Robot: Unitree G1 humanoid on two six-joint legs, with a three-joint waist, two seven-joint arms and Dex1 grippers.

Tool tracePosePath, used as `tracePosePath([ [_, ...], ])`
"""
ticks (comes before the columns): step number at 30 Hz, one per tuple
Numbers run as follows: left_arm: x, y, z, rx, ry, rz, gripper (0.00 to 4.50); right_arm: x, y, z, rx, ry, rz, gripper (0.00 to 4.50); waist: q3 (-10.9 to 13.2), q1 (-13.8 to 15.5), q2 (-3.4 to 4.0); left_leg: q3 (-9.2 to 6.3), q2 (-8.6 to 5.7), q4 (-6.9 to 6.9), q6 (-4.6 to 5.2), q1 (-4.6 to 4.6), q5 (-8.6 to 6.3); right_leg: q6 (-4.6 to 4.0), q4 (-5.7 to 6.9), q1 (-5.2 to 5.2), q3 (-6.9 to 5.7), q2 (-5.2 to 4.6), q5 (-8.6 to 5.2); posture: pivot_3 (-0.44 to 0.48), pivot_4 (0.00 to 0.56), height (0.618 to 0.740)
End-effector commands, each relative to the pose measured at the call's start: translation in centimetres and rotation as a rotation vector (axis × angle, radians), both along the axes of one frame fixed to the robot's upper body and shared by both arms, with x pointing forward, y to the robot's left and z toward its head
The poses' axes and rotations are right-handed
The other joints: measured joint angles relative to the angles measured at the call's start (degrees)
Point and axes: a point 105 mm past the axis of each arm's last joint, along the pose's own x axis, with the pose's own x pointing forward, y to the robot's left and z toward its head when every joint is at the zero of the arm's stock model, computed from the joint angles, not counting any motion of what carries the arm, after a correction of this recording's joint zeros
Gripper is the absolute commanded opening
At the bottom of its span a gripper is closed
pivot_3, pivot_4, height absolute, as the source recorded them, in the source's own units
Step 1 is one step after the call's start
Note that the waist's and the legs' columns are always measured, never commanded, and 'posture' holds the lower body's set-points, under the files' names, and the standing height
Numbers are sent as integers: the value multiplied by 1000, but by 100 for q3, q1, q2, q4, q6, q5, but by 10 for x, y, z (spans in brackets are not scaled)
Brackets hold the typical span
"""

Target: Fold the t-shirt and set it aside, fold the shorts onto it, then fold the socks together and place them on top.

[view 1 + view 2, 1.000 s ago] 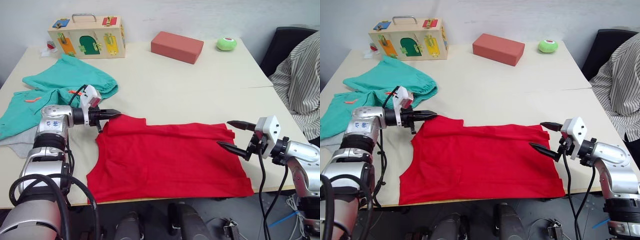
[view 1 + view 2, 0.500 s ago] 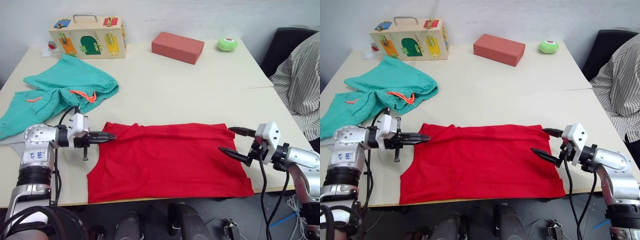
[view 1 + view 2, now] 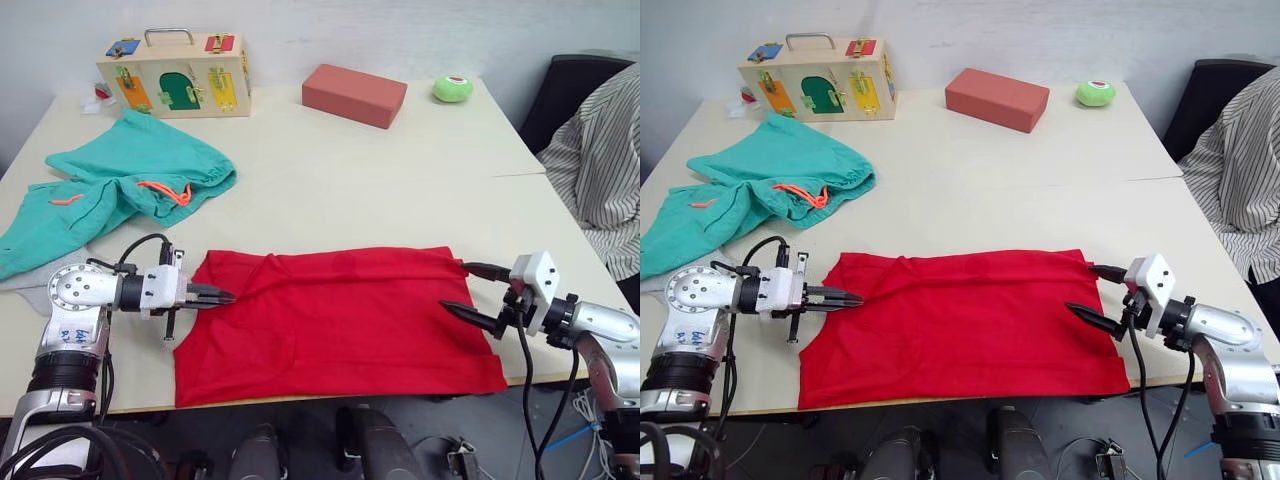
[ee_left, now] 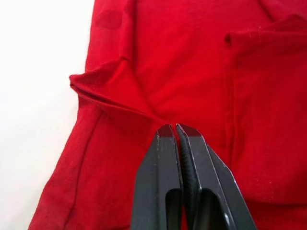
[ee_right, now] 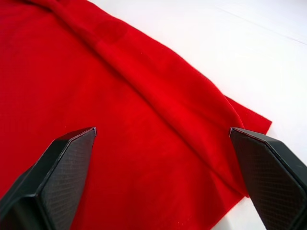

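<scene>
While lying crosswise, t-shirt [image 3: 340, 320] pinched by closed left pincer [image 3: 222, 296]; right pincer [image 3: 455, 289] wide open.

This looks like a robotics lab or test room. A plain cream table [image 3: 400, 190] stands against a bare white wall, with test props along its far edge, well beyond the pincers: a wooden latch-and-lock busy box [image 3: 175, 72], a red brick-shaped block [image 3: 354, 94] and a green ball-like toy [image 3: 453, 88]. A striped cloth lies beyond the right pincer [image 3: 470, 290], by a black chair [image 3: 565, 95].
</scene>
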Motion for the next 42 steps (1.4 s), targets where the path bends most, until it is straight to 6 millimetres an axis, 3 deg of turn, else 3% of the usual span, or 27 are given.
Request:
tracePosePath([
  [1, -3, 5, -2, 17, 2, 7, 35, -1, -1, 0, 7, -21, -8, 4500, 0, 2, 0, 0, 0, 0, 0, 0, 0, 0, 0, 0, 0, 0, 0, 0, 150, 740],
  [7, -9, 7, -3, 5, 45, -1, 35, 0, -1, -2, 16, -22, -5, 4500, 0, -4, 0, 0, 0, 0, 1, 0, 0, 0, -1, 0, 0, 0, 0, 0, 150, 740],
  [12, -7, 10, 8, -80, 71, 76, 1230, 0, 1, -2, 28, -20, 2, 4500, 0, 0, 0, 0, 3, -1, 1, -1, -1, 0, -1, 0, 0, 1, 0, 0, 150, 740],
  [15, -19, 15, 30, -204, 291, 137, 2182, -2, 8, 9, 81, 6, 56, 4500, 0, -15, 0, -2, 3, -1, 2, -3, -1, 0, -1, -2, 1, 0, 0, 0, 150, 740],
  [16, -24, 16, 33, -219, 353, 144, 2182, -3, 10, 12, 92, 14, 79, 4500, 0, -28, -1, -1, 5, -3, 1, -1, -1, 0, -3, -2, 2, 1, 0, 0, 150, 740],
  [18, -30, 15, 45, -282, 434, 168, 2215, -6, 19, 22, 129, 35, 134, 4131, -1, -34, 3, -2, 12, -5, 1, -3, -2, -2, -2, -5, 3, 4, -1, 0, 150, 740],
  [21, -21, 10, 69, -472, 447, 216, 2215, -4, 41, 40, 203, 30, 202, 3291, 0, -17, 6, -3, 9, -6, 1, 2, -1, -2, -1, -1, 5, 2, -1, 0, 150, 740],
  [24, -2, 7, 76, -586, 407, 310, 1343, 5, 69, 49, 239, -7, 244, 2212, -3, -7, -1, -12, 4, -5, 1, 9, 1, -2, 1, 10, 5, 3, -1, 0, 150, 740],
  [28, 30, -3, 53, -542, 290, 457, 12, 28, 103, 39, 177, -62, 221, 731, -4, -1, -2, -19, 3, -5, -3, 2, 2, -3, -3, 8, 2, 6, 0, 0, 150, 740],
  [30, 39, -12, 46, -529, 259, 488, 0, 37, 113, 30, 115, -85, 207, 15, -4, 3, -2, -17, -3, -4, -3, -4, 2, -3, -3, 3, 2, 2, 0, 0, 150, 740],
  [33, 48, -26, 38, -525, 257, 499, 0, 46, 125, 18, 44, -101, 210, 15, -4, 8, -3, -16, -7, -4, 0, -11, 1, -3, -8, 0, 0, -3, 0, 0, 150, 740],
  [36, 43, -39, 17, -405, 304, 446, 0, 52, 133, 9, -3, -103, 223, 15, -4, 0, -4, -14, -6, -3, 0, -10, 1, -2, -9, 0, 0, -3, 0, 0, 150, 740],
  [42, 47, -35, 6, -299, 327, 476, 0, 56, 136, 0, -35, -87, 246, 15, -4, -28, -4, -8, 4, -4, -2, -8, 1, -2, -5, -5, 0, 4, 0, 0, 150, 740],
])
